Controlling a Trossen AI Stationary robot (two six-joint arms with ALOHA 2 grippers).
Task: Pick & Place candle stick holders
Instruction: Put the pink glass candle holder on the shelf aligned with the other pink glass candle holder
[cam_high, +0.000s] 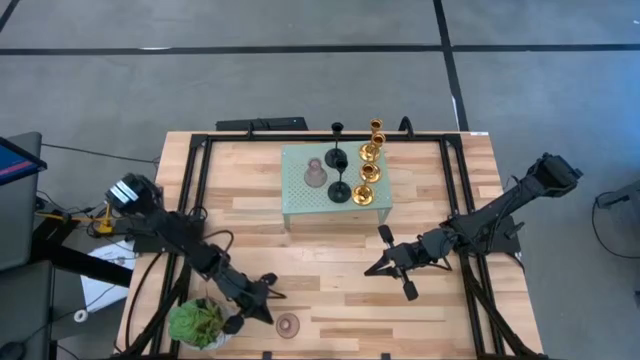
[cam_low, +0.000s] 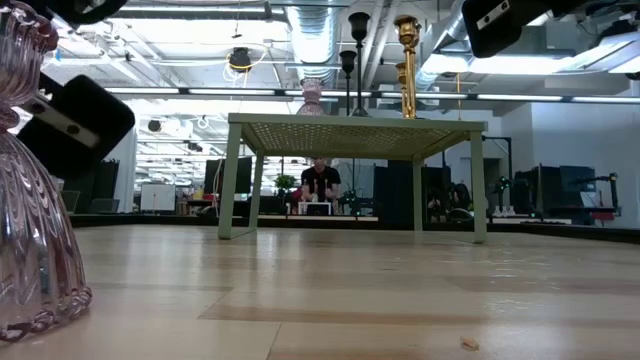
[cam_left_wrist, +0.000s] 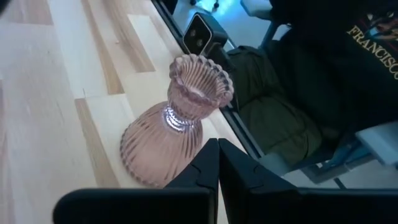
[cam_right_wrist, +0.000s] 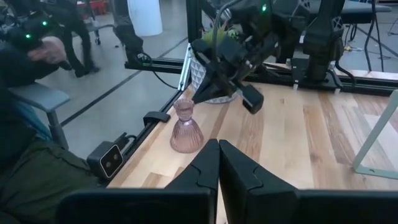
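The wooden worktop (cam_high: 330, 260) carries a pale green platform (cam_high: 300, 205) holding six holders (cam_high: 340, 190); a pink holder (cam_high: 289, 324) stands alone near the front edge, by the plant (cam_high: 196, 322). Left tool (cam_high: 268, 296), closed and empty, hangs just beside it; a clumsy approach might tip it off. Right tool (cam_high: 398, 262) is closed and empty mid-worktop. Open workshop beyond.

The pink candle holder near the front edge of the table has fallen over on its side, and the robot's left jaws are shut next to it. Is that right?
Not quite. The pink candle holder is standing upright on its wide base, not lying on its side; the right wrist view shows this, and the low view agrees. The rest holds: it sits near the table's front edge, and the left gripper is beside it with its jaws shut.
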